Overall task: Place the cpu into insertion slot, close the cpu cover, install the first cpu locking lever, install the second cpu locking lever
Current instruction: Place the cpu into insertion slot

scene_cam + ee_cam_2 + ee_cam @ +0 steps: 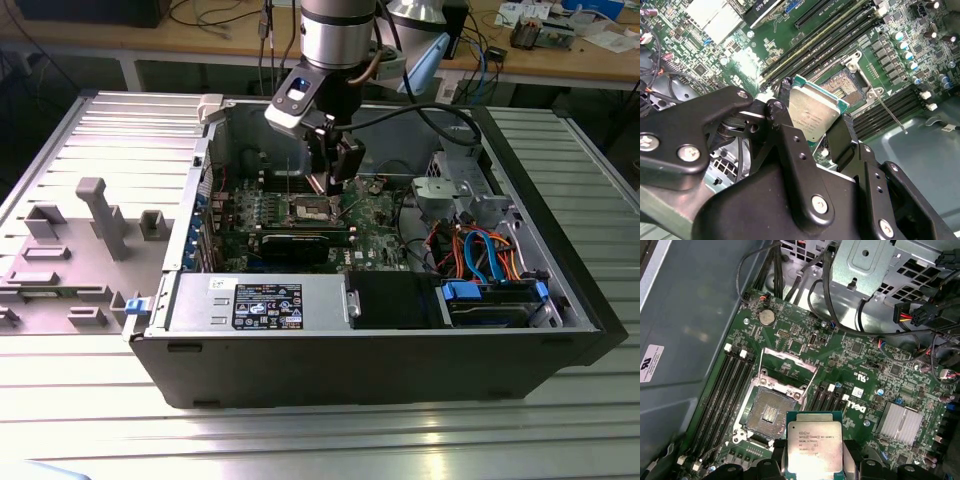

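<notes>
The gripper (811,131) is clenching the cpu (816,111) by two opposite edges, holding it clear of the board, near the bare insertion slot (767,415). Beyond, the cpu cover (788,369) is standing raised; memory slots (730,390) are flanking both sides.

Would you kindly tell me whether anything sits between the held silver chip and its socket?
Nothing visible does. The black gripper grips the flat square silver-topped cpu near the dark-centred, silver-rimmed insertion slot, whose contact field lies bare; the thin silver cpu cover frame is swung open off it.
</notes>
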Robot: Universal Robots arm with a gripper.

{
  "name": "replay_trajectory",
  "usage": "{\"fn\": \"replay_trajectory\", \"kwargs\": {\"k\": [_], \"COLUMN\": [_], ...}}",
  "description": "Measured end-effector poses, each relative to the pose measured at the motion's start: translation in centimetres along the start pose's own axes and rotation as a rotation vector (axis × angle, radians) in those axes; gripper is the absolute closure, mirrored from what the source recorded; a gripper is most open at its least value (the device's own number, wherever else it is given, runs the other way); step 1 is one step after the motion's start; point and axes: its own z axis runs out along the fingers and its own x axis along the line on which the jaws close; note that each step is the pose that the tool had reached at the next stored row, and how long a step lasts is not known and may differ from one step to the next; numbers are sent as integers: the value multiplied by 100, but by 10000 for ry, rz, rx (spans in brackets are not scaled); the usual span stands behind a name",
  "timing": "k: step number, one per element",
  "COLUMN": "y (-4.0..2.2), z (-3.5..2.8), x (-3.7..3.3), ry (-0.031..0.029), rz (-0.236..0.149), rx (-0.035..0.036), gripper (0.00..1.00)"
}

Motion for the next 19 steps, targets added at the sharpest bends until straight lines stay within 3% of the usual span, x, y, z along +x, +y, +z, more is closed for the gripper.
{"fn": "replay_trajectory", "kwargs": {"k": [19], "y": [0], "z": [3], "x": [0], "ry": [-38], "rz": [536], "rx": [37], "gripper": [46]}}
